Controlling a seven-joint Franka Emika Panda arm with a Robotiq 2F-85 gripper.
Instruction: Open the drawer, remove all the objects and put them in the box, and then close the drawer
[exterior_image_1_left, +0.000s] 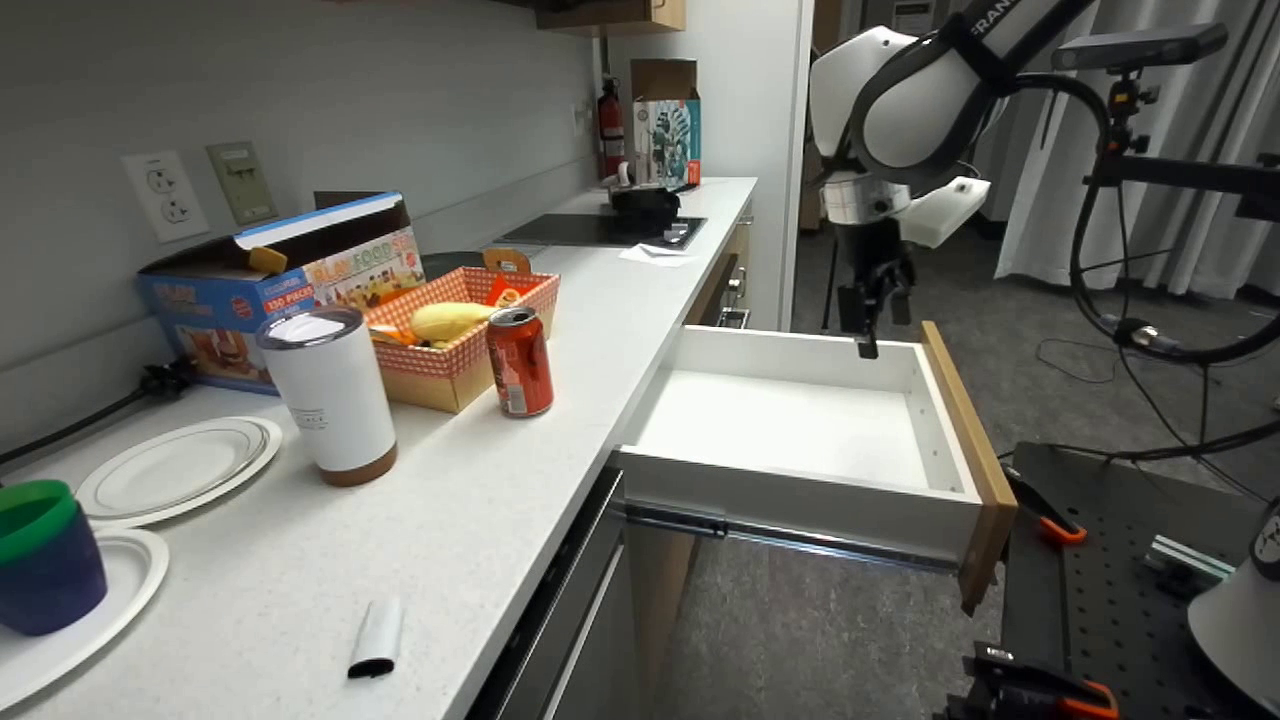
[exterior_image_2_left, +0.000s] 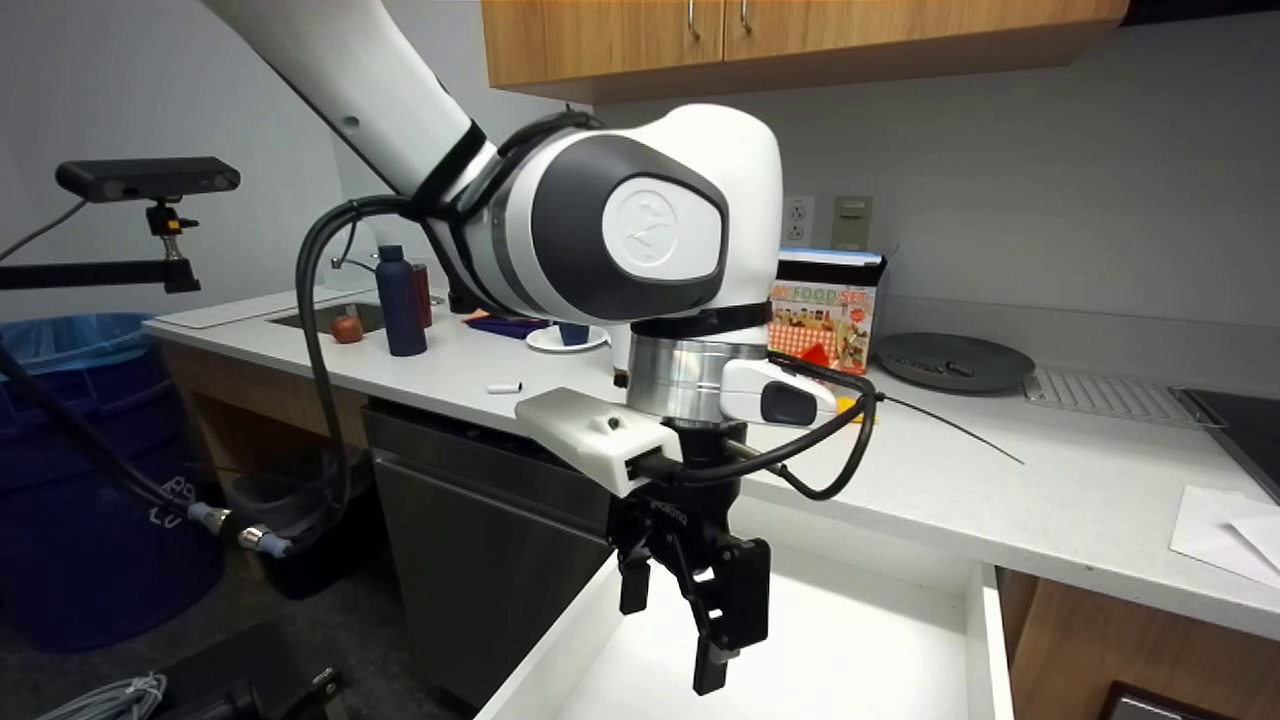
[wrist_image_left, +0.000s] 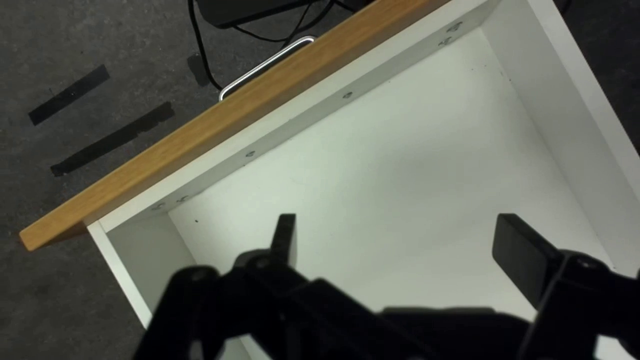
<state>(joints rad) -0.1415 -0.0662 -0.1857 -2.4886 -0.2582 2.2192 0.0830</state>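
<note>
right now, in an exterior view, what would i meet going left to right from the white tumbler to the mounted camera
In an exterior view: white tumbler → red-checked box → fire extinguisher → open drawer → mounted camera.

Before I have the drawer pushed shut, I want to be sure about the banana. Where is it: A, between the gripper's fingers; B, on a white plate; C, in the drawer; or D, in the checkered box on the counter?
D: in an exterior view the yellow banana lies inside the checkered box, showing above its front rim.
</note>
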